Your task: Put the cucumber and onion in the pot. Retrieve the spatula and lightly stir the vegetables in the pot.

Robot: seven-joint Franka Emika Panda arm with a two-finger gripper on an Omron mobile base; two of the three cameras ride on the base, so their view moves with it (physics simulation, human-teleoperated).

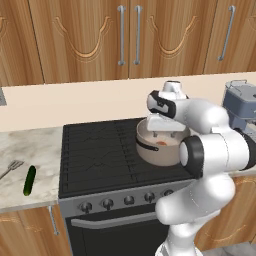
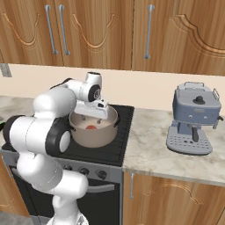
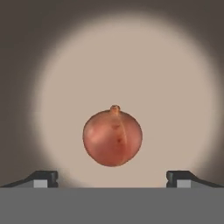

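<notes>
The beige-grey pot (image 1: 155,152) (image 2: 99,135) stands on the right side of the black stove. The reddish-orange onion (image 3: 113,138) (image 1: 161,143) (image 2: 90,127) lies on the pot's pale floor (image 3: 131,70). My gripper (image 1: 162,134) (image 2: 91,117) (image 3: 112,178) hangs straight over the pot's mouth, open, its fingertips (image 3: 43,178) wide apart on either side of the onion and not touching it. The dark green cucumber (image 1: 29,180) lies on the marble counter left of the stove. Beside it, at the far left edge, the silvery slotted spatula (image 1: 12,167) rests on the counter.
The stove (image 1: 100,155) has knobs along its front. A grey-blue coffee machine (image 2: 195,118) (image 1: 239,102) stands on the counter right of the stove. Wooden wall cabinets (image 1: 125,35) hang above.
</notes>
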